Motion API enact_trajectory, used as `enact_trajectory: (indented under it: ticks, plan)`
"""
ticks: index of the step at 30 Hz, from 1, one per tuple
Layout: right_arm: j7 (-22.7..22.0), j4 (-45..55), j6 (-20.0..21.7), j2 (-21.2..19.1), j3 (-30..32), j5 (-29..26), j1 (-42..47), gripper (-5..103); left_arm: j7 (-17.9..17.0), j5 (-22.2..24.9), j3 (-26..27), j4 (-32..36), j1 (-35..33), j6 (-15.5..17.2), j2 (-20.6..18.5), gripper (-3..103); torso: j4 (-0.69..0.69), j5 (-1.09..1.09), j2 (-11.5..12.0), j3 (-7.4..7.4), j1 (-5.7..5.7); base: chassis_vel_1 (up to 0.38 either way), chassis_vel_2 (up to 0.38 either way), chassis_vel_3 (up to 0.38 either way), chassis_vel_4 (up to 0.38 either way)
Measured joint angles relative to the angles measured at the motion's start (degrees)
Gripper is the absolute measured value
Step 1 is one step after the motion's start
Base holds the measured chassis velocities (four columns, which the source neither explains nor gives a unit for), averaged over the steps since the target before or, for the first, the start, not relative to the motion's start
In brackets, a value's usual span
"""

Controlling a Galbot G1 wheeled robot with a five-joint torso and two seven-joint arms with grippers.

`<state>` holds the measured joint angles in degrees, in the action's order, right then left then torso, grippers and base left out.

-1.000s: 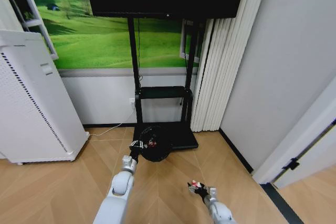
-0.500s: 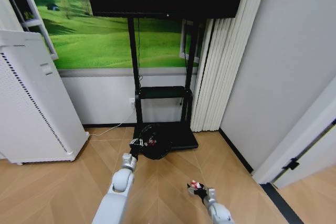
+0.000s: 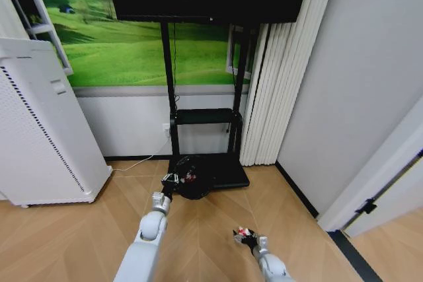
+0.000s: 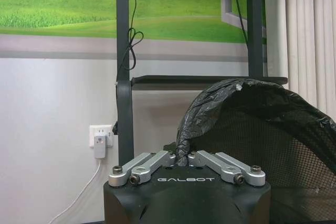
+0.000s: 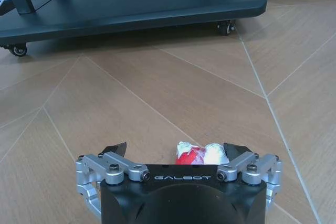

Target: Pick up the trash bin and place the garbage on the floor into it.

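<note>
While bin contents blur | left gripper (image 4: 182,162) clamps trash bin (image 4: 262,145) rim | right gripper (image 5: 177,153) spread (seemingly around wrapper (image 5: 201,153))

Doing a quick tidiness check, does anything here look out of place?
Yes: a red-and-white wrapper lies on the floor, between the open jaws of the right gripper. The left gripper holds the trash bin by its rim.

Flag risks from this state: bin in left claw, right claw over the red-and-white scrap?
1. The left claw pinches only the bag-lined rim of the trash bin; the liner could slip or tear, so the bin may tilt or drop.
2. The right claw is open with the red-and-white scrap off-centre, close to one finger; closing may nudge it away.
3. The bin hangs beside the TV stand base; swinging it could hit that.
</note>
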<state>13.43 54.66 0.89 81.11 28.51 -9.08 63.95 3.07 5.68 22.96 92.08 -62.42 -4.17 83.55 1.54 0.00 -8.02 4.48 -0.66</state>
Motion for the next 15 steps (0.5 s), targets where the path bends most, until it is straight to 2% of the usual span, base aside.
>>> enact_trajectory:
  ticks: [5, 8, 11, 13, 14, 15]
  plan:
    - [0.2, -0.6, -0.4, 0.0, 0.0, 0.8, -0.4, 103, 0.0, 0.2, 0.0, -0.5, 0.6, -0.1, 0.0, 3, 0.0, 0.0, 0.0, 0.0, 0.0, 0.0, 0.0, 0.0, 0.0]
    - [0.3, -1.1, -1.0, 0.0, 0.0, 1.4, -0.6, 90, 0.0, 0.3, -0.2, -1.0, 1.2, -0.2, 0.0, 3, 0.0, 0.0, 0.0, 0.0, 0.0, 0.0, 0.0, 0.0, 0.0]
    - [0.3, -1.2, -1.2, 0.0, 0.0, 1.5, -0.7, 85, 0.0, 0.3, -0.3, -1.2, 1.4, -0.2, 0.1, 3, 0.0, 0.0, 0.0, 0.0, 0.0, 0.0, 0.0, 0.0, 0.0]
    - [0.3, -1.6, -1.6, 0.0, 0.0, 1.6, -0.8, 74, 0.0, 0.3, -0.4, -1.5, 1.7, -0.2, 0.1, 3, 0.0, 0.0, 0.0, 0.0, 0.0, 0.0, 0.0, 0.0, 0.0]
    - [0.3, -1.6, -1.6, 0.0, 0.0, 1.6, -0.8, 74, 0.0, 0.3, -0.4, -1.5, 1.7, -0.2, 0.1, 3, 0.0, 0.0, 0.0, 0.0, 0.0, 0.0, 0.0, 0.0, 0.0]
    - [0.2, -1.6, -1.8, 0.0, 0.0, 1.6, -0.8, 68, 0.0, 0.3, -0.4, -1.7, 1.9, -0.2, 0.1, 3, 0.0, 0.0, 0.0, 0.0, 0.0, 0.0, 0.0, 0.0, 0.0]
